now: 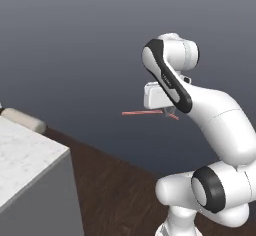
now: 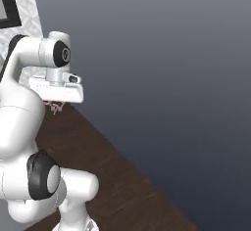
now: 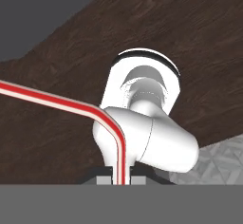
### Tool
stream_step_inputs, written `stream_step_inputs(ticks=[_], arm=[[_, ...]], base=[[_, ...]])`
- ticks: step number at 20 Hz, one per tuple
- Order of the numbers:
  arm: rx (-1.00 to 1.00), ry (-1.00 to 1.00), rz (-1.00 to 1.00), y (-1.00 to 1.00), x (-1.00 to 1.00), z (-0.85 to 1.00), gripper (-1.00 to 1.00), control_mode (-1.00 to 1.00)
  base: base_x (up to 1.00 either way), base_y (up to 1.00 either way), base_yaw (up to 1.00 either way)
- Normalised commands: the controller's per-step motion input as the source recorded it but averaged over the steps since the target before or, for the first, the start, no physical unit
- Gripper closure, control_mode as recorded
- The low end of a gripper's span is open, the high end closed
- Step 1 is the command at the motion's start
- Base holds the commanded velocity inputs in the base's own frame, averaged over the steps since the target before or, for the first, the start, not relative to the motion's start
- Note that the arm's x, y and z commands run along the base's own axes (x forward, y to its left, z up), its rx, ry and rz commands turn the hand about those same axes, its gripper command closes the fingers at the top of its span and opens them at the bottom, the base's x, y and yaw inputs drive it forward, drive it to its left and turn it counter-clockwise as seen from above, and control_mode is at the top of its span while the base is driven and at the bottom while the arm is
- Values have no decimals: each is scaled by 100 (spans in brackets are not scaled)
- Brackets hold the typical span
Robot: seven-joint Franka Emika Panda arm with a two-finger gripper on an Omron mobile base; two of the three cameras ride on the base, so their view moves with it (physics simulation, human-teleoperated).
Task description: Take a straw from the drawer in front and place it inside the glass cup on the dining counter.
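Observation:
My gripper (image 1: pixel 168 113) hangs in mid-air above the dark wood floor, shut on the straw (image 1: pixel 141 113). The thin red straw lies about level and sticks out to the left of the fingers. In the right base view the gripper (image 2: pixel 55 106) points down under the white hand, with a bit of red between its fingers. In the hand view the straw (image 3: pixel 57 101) rises from the gripper (image 3: pixel 121 179) and runs off to the left edge. A corner of the dining counter (image 1: pixel 22 152), white marble on a grey base, is at the lower left. The glass cup and the drawer are out of view.
A beige roll-shaped thing lies at the far edge of the counter's corner. Dark wood floor (image 2: pixel 112 176) stretches ahead to a plain grey wall (image 1: pixel 90 40). A patterned wall with a black frame (image 2: pixel 10 5) is at the upper left of the right base view.

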Motion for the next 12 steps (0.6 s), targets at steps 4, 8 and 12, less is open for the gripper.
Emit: stream_step_inputs(ticks=[4, 8, 12], arm=[[0, 0, 0, 0, 0, 0, 100, 100], [0, 0, 0, 0, 0, 0, 100, 100], [0, 0, 0, 0, 0, 0, 100, 100]], base=[[56, -72, 60], [53, -66, 62], [50, -65, 63]])
